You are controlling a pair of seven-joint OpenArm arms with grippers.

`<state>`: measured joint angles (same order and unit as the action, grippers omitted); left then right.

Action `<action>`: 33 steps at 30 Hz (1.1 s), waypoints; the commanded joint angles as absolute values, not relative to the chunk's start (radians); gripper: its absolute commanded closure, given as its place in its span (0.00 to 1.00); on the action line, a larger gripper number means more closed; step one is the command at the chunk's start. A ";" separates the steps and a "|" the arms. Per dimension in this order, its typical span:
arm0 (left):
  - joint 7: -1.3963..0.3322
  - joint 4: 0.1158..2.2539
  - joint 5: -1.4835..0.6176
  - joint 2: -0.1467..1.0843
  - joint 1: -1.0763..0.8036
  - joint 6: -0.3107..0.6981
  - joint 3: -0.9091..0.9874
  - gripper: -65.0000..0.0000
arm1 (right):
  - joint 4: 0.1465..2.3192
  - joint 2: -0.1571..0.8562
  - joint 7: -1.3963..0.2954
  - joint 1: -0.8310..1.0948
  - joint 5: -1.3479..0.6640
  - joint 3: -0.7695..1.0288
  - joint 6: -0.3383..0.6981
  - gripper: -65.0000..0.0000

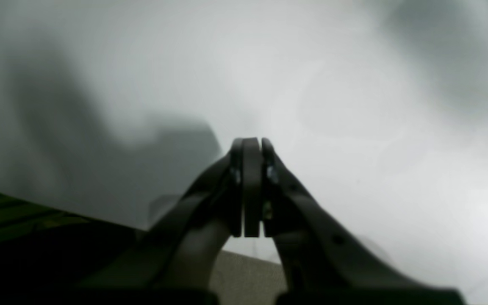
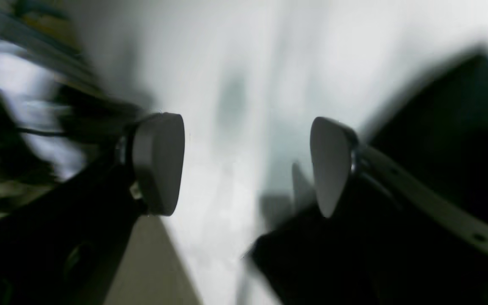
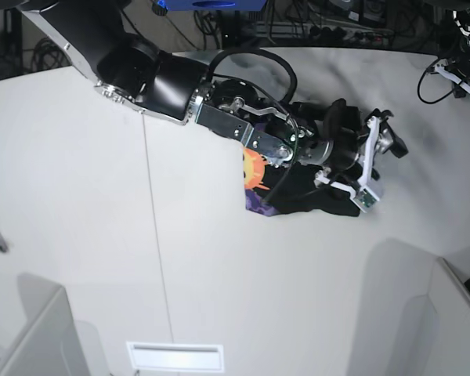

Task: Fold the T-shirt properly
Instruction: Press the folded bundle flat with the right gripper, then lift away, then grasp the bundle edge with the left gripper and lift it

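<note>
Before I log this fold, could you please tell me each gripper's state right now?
Left gripper: closed, holding nothing.
Right gripper: open, empty, above the T-shirt.

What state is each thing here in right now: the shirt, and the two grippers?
T-shirt: bunched in a heap on the white table, sun print showing at one edge, not neatly folded.
Right gripper: open, nothing between its pads, just above the shirt.
Left gripper: shut, holding nothing, over bare table.

The T-shirt (image 3: 298, 192) lies bunched on the table (image 3: 204, 258), directly beneath and behind the right gripper (image 3: 376, 160); the left gripper (image 1: 250, 146) hangs well apart.
</note>
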<state>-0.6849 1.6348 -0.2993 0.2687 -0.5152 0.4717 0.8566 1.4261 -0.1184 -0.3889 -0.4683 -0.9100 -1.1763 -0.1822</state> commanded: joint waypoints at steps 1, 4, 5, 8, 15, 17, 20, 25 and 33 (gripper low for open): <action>-0.667 1.649 -0.305 0.285 -0.519 0.467 0.866 1.00 | 1.484 -0.133 -0.383 -0.492 -0.914 -1.173 -0.165 0.33; -0.667 1.661 -0.306 0.278 -0.519 0.469 0.866 1.00 | 1.590 -0.077 -0.446 -0.479 -0.866 -1.118 -0.165 0.34; -0.667 1.666 -0.308 0.269 -0.519 0.469 0.866 1.00 | 1.620 -0.056 -0.461 -0.461 -0.854 -1.089 -0.165 0.38; -0.667 1.701 -0.309 0.240 -0.519 0.473 0.865 1.00 | 1.681 0.001 -0.495 -0.383 -0.819 -0.970 -0.165 0.61; -0.668 1.808 -0.499 0.223 -0.519 0.555 0.757 1.00 | 1.738 0.107 -0.499 -0.174 -0.814 -0.690 -0.165 1.00; -0.668 1.840 -0.549 0.225 -0.519 0.555 0.730 1.00 | 1.761 0.128 -0.499 -0.122 -0.811 -0.616 -0.165 1.00; -0.668 1.880 -0.615 0.223 -0.519 0.555 0.699 1.00 | 1.810 0.173 -0.498 -0.033 -0.811 -0.504 -0.165 1.00; -0.668 1.896 -0.714 0.222 -0.476 0.555 0.651 1.00 | 1.877 0.243 -0.496 0.082 -0.811 -0.360 -0.165 1.00; -0.668 1.877 -0.746 0.199 -0.406 0.553 0.535 0.08 | 1.886 0.274 -0.498 0.165 -0.809 -0.302 -0.162 1.00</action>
<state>-0.6918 1.8641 -0.7292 0.1890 -0.4103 0.5499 0.5320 1.8660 0.2649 -0.5167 0.1741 -0.8043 -0.3058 -0.1726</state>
